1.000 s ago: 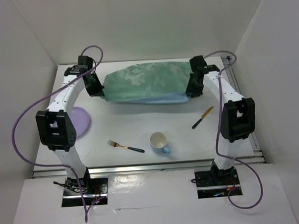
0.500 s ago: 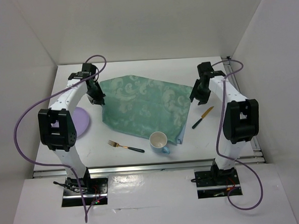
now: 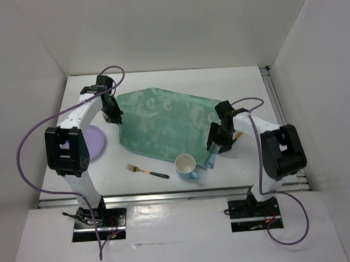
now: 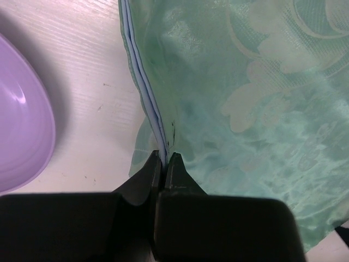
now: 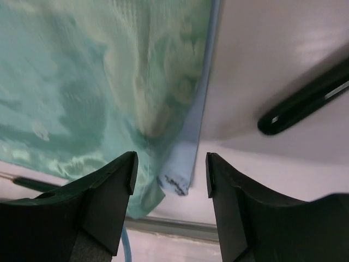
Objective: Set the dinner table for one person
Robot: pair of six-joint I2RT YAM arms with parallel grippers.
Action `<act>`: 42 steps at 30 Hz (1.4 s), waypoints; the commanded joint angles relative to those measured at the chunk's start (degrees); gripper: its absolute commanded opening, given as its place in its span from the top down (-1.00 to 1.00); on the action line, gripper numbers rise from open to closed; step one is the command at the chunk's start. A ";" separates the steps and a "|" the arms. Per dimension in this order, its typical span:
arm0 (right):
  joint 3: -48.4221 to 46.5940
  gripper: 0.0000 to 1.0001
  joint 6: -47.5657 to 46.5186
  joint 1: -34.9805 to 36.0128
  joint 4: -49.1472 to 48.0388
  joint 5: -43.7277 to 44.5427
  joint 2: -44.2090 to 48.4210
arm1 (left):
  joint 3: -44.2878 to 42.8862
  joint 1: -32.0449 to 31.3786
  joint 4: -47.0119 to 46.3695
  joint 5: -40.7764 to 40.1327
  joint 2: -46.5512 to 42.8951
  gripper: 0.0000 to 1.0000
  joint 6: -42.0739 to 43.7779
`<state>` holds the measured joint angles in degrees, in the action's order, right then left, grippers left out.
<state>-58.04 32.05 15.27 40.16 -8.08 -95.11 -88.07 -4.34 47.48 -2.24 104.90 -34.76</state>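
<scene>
On the white dinner table [image 3: 161,79] a teal-green patterned cloth [image 3: 166,125] lies spread out. My left gripper [image 3: 112,114] is shut on the cloth's left edge [image 4: 155,123], its jaws [image 4: 164,158] pinching the folded blue-lined hem. My right gripper [image 3: 216,144] hangs open over the cloth's near right corner; between its fingers [image 5: 170,164] the blue corner [image 5: 182,174] lies loose, held by neither finger. A knife with a black handle [image 5: 305,103] lies just right of that corner, mostly hidden under the right arm in the top view.
A purple plate [image 3: 95,140] sits left of the cloth, close to the left gripper [image 4: 22,136]. A white cup with a blue handle [image 3: 186,165] touches the cloth's near edge. A fork [image 3: 146,171] lies left of the cup. The table's metal rail [image 3: 166,195] runs along the front.
The cloth, held up between both grippers, now lies spread flat. My right gripper opened, let go of its corner and moved nearer and leftwards. The left gripper kept its grip.
</scene>
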 commanded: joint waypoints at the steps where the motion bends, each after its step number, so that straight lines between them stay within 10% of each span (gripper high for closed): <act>1: 4.93 -0.29 4.15 1.78 -2.19 -0.36 7.28 | -0.17 -0.14 -0.55 -0.48 -1.63 1.00 0.22; 7: 9.35 -0.26 8.20 7.74 -2.63 0.61 18.19 | -0.17 -0.14 -0.55 -1.01 -1.63 1.00 0.75; 17: 6.71 -0.02 10.04 11.19 -4.84 -0.54 7.94 | -0.70 -0.14 -0.02 -1.01 -1.02 1.00 0.75; 21: 6.71 0.31 10.84 11.72 -5.97 -0.01 5.91 | -0.17 -0.14 -0.02 -1.63 -1.54 1.00 0.75; 24: 3.13 1.00 11.97 11.72 -3.26 5.93 5.90 | -0.17 -0.14 -0.02 -1.63 -1.54 1.00 0.75; 36: -8.34 1.00 11.80 11.72 13.62 21.00 6.52 | 0.00 -0.14 -0.02 -0.58 -2.07 1.00 0.75; 39: -4.81 0.14 12.76 11.72 13.63 21.00 4.24 | 1.23 -0.14 -0.55 -0.57 -2.07 1.00 0.75; 42: -1.82 -0.12 15.83 12.24 15.30 21.00 1.07 | 1.76 -0.14 -0.55 -0.57 -2.07 1.00 1.28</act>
<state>-62.54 44.27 26.55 50.22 10.79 -91.33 -87.13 -4.34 47.29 -3.09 104.88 -34.57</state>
